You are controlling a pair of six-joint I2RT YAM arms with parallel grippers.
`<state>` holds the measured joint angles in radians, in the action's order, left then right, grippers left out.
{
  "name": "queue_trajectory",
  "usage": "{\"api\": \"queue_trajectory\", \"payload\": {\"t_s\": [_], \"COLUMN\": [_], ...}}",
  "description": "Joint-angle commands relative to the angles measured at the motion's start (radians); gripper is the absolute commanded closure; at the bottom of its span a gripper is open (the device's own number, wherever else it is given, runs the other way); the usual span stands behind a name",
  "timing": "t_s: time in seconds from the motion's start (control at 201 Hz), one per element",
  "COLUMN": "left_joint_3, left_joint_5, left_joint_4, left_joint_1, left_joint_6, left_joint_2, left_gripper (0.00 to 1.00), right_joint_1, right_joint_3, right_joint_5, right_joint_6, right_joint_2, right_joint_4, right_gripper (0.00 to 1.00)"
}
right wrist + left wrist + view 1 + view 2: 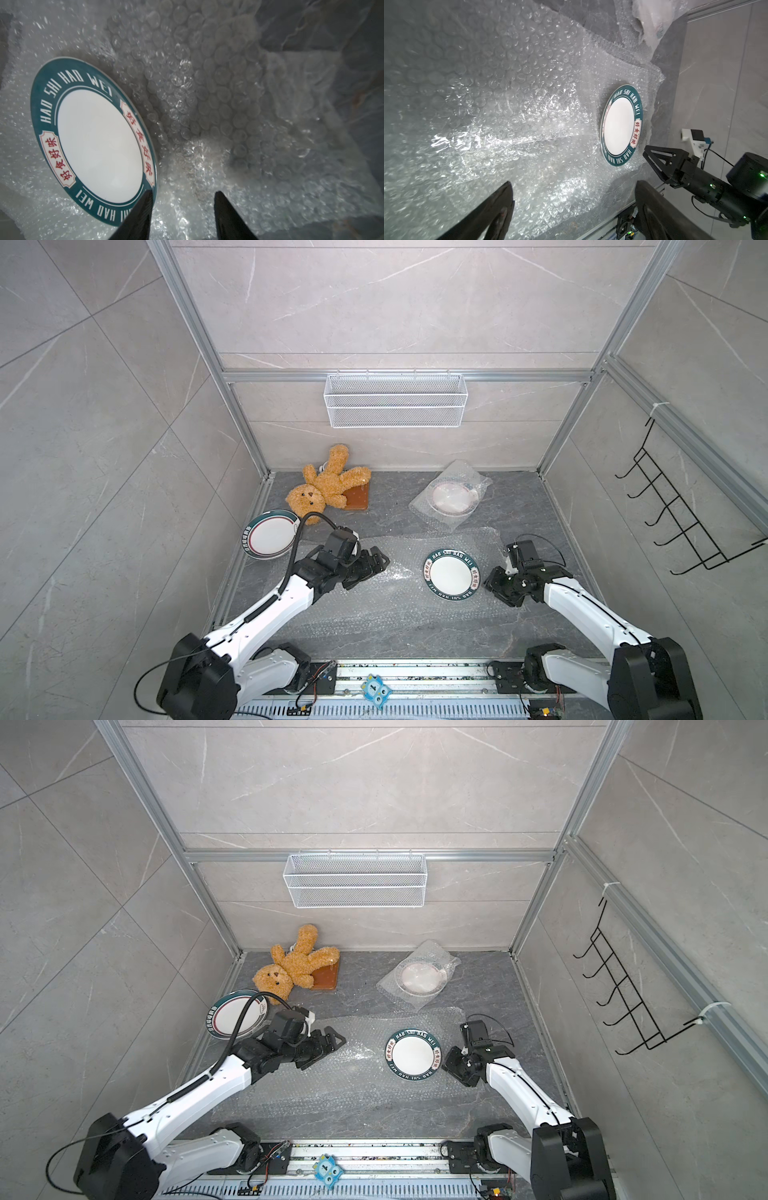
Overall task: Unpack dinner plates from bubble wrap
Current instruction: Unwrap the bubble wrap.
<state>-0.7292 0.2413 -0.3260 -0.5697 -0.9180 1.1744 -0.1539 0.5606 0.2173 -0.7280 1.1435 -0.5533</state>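
Site: robot lab test cell | aluminium-profile frame (270, 376), grey tile panels (374, 302) | wire basket (395, 400) 12 o'clock, hook rack (681, 506) 3 o'clock | robot arms (266, 605) on rail (415, 676) 6 o'clock

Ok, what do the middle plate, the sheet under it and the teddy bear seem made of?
Middle plate: likely glazed ceramic, possibly melamine; smooth, glossy, printed green rim.
Bubble wrap sheet: clear thin plastic; glinting air bubbles, crinkles.
Teddy bear: plush fabric; fuzzy tan pile.

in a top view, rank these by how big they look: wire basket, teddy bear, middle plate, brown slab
1. wire basket, though it hangs higher, nearer the camera
2. teddy bear
3. middle plate
4. brown slab, partly hidden under the bear, so its full size is unsure
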Motion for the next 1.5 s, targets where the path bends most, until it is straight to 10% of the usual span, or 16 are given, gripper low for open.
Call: {"api": "queue_trajectory", "payload": {"t_s": [0.0,0.907,1.491], "left_joint_3": [0.023,0.108,0.091], "left_joint_5": [0.018,-0.026,0.013], "left_joint_4": [0.095,0.152,0.189], "left_joint_1": [0.001,0.001,0.007], "left_joint_6": [-0.027,-0.053,-0.061], "left_joint_2": [0.055,0.297,0.367], "left_gripper": [0.07,0.07,0.05], "right_joint_1": [0.011,0.030,0.055], "right_joint_3": [-0.041,0.023,-0.027], "right_joint_5": [0.064,0.015,-0.270], "right_joint_6": [0.021,0.081,-0.067], "right_joint_2": [0.022,0.014,-0.181], "right_joint_4": [0.062,0.037,-0.120], "right_gripper": [0.54,1.00,1.00]}}
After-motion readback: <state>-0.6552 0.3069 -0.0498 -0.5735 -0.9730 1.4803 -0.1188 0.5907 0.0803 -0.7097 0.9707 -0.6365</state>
